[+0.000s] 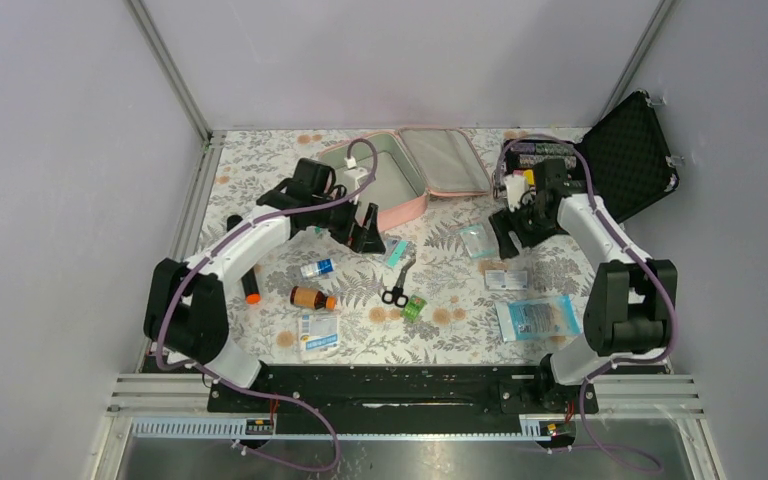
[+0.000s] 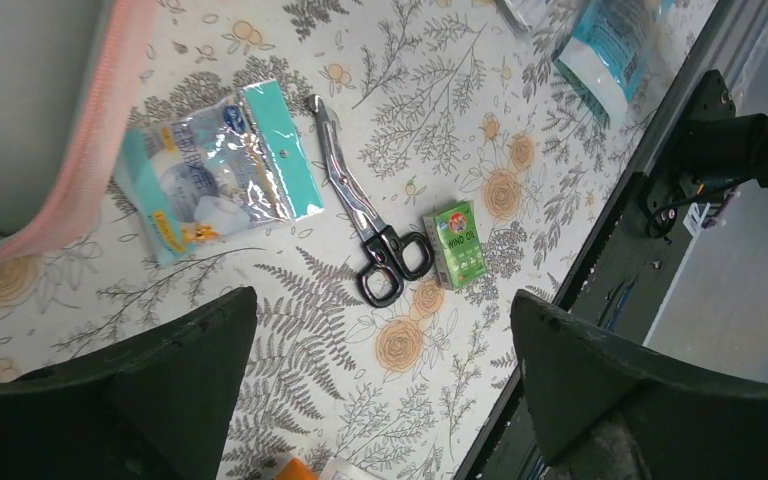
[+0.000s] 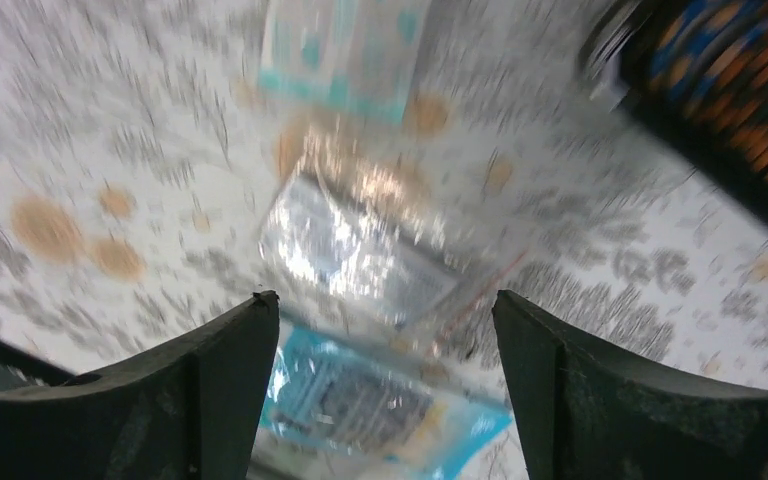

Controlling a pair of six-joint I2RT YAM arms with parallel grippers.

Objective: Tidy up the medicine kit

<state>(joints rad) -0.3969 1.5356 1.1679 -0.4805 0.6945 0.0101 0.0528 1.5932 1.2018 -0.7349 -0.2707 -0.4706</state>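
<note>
Evidently barely begun, the kit lies open and seemingly empty at the back of the desk, scissors, bottle and packets loose, left pincer and right pincer both gaping, empty.

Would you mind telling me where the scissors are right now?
In the top view, the scissors lie mid-table, between the teal packet and the green box.

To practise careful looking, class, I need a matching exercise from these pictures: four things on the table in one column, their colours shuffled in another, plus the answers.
Things:
1. scissors
2. small box
3. pouch
4. bottle

Colours:
A. pink
B. green
C. black handles
D. brown, orange cap

Pairs: 1-C, 2-B, 3-A, 4-D
</note>
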